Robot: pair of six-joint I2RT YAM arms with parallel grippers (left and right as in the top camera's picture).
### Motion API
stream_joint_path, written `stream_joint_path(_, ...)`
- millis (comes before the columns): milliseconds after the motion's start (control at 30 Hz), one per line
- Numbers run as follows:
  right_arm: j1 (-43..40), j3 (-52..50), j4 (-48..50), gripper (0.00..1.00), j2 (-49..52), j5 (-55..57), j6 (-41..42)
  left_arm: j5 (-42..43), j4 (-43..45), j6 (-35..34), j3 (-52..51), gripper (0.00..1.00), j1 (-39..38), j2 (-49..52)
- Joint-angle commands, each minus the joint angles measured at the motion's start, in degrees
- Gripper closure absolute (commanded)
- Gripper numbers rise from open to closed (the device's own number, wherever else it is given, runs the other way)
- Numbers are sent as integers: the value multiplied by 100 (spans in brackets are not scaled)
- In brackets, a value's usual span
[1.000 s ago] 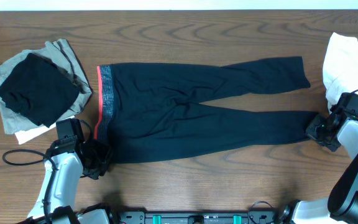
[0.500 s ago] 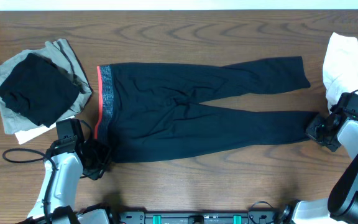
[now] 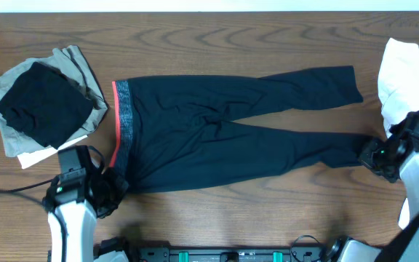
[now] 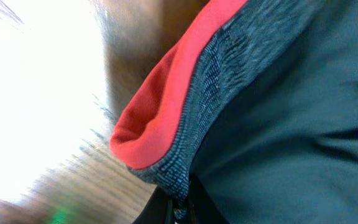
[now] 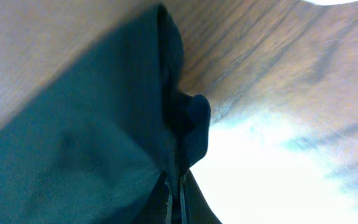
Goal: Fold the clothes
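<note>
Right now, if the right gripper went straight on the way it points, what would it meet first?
The navy leggings: the right gripper is shut on their lower leg's cuff, so it would likely push into that leg.

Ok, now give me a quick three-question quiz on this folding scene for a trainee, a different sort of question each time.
1. True or false: the pants are already folded in half.
2. Which part of them does the left gripper pinch? A) a corner of the red-edged waistband B) a leg hem C) the crotch
3. Fill in: the right gripper is shut on the hem of the ___ leg (near or far).
Key: 1 false, they lie spread flat with both legs out; 2 A; 3 near.
</note>
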Motion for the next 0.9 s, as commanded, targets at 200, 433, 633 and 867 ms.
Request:
stream_joint_path(200, -365, 214, -638, 99, -1585, 140, 74, -579, -828, 310, 765, 94, 26, -1482)
stream_joint_path(433, -789, 590, -1333, 99, -2144, 214, 70, -651, -1453, 481, 1495, 94, 24, -1635)
stream_joint_path(633, -883, 1121, -1550, 99, -2116, 184, 70, -708, -1189, 496, 1705, 94, 24, -1585)
stream_joint_path(867, -664, 1534, -1390, 99, -1445, 173, 70, -761, -125, 234, 1705, 94, 24, -761)
